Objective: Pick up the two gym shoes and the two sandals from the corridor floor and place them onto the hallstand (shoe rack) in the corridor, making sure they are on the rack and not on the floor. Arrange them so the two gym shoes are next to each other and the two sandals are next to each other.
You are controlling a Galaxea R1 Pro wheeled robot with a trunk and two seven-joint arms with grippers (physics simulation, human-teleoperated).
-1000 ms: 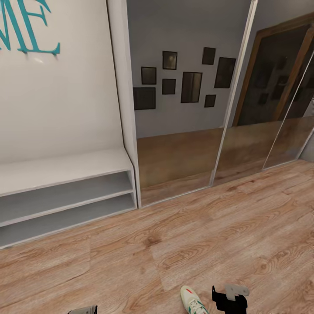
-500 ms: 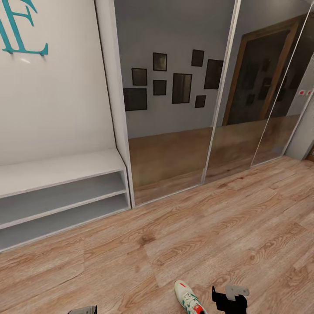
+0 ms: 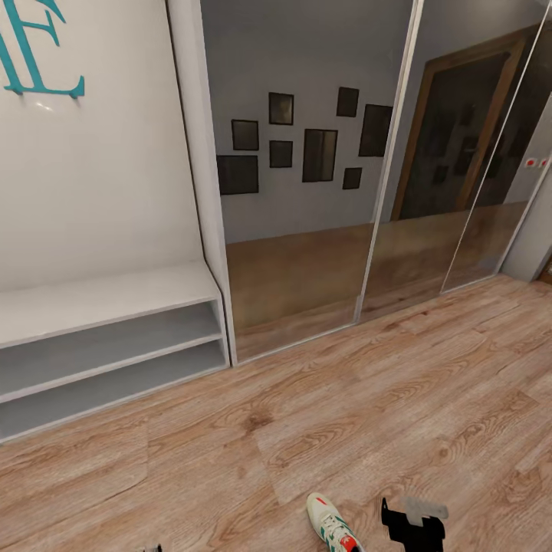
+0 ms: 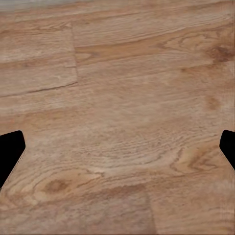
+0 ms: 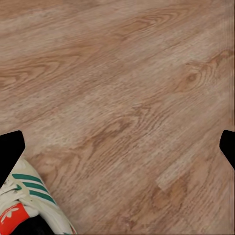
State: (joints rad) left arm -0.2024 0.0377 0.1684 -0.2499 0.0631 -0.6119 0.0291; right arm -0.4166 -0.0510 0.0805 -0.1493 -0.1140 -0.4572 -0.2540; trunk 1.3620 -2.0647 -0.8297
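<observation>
Our right gripper [image 3: 414, 529] at the bottom edge, fingers spread wide, holding nothing.
One gym shoe [image 3: 331, 524] lies on the corridor floor [image 3: 345, 414] just beside it, cut off. Upper left, we read only teal "E" [image 3: 38, 50]; the bench [image 3: 107, 337] sits lower left.

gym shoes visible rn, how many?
1. One gym shoe lies on the corridor floor at the head view's bottom edge, just left of the right gripper, partly cut off. The other may be out of frame.

1 gym shoe [image 3: 331, 527], 2 claws.
</observation>
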